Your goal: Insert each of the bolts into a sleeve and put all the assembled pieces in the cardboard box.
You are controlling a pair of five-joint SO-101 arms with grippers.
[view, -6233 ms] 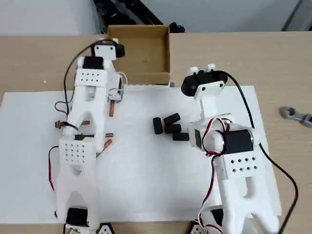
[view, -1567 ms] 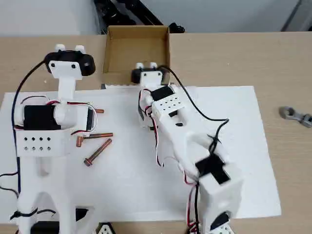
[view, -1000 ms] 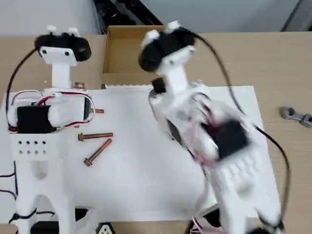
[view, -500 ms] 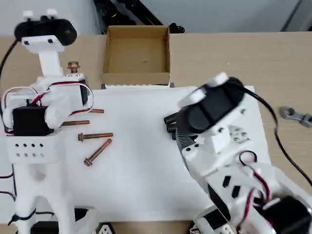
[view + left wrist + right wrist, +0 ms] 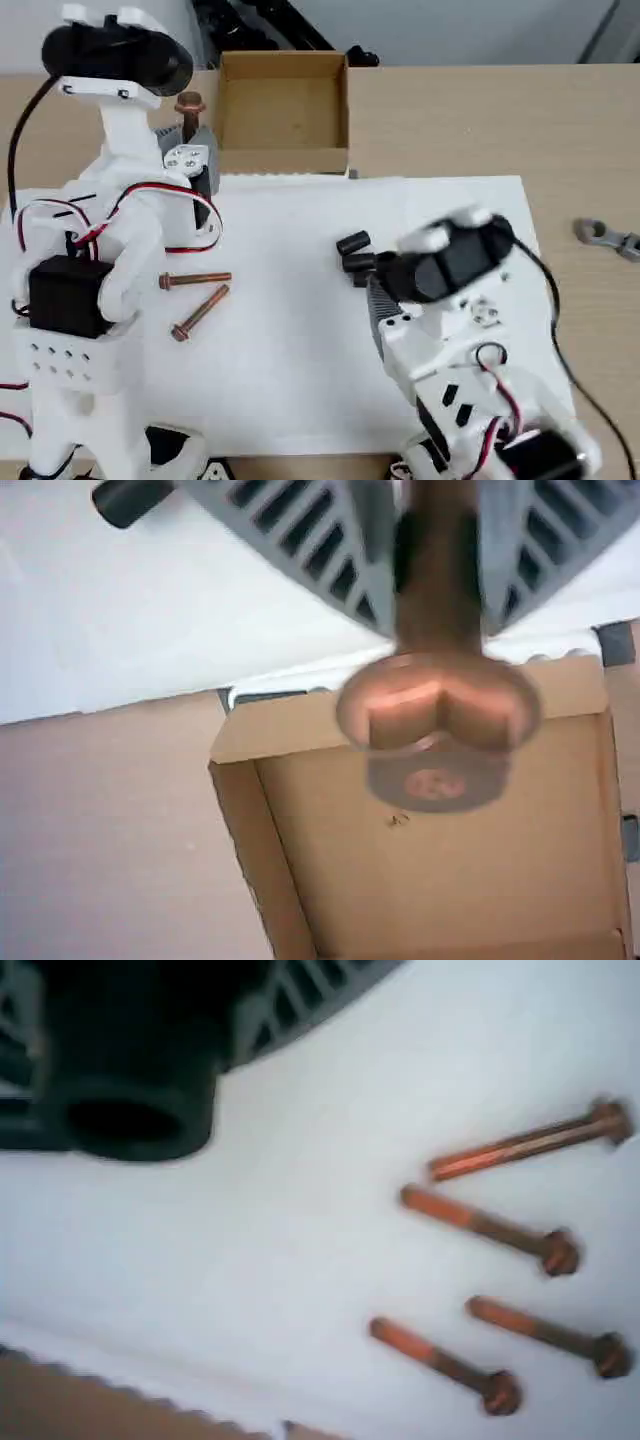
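The cardboard box [image 5: 285, 110] is open on top, with low walls all round. The left end effector [image 5: 190, 140], gripping a bolt [image 5: 188, 103] upright, stands just beside the box's left wall. A broad stretch of white sheet [image 5: 280, 340] lies open between the loose bolts [image 5: 195, 280] and the sleeves [image 5: 352, 243]. The right end effector [image 5: 370, 288], clamped on a sleeve [image 5: 125, 1090], crowds those sleeves. A wrench [image 5: 605, 235] lies well apart on the counter [image 5: 450, 120].

Overhead fixed view, wrist cameras — close, downward
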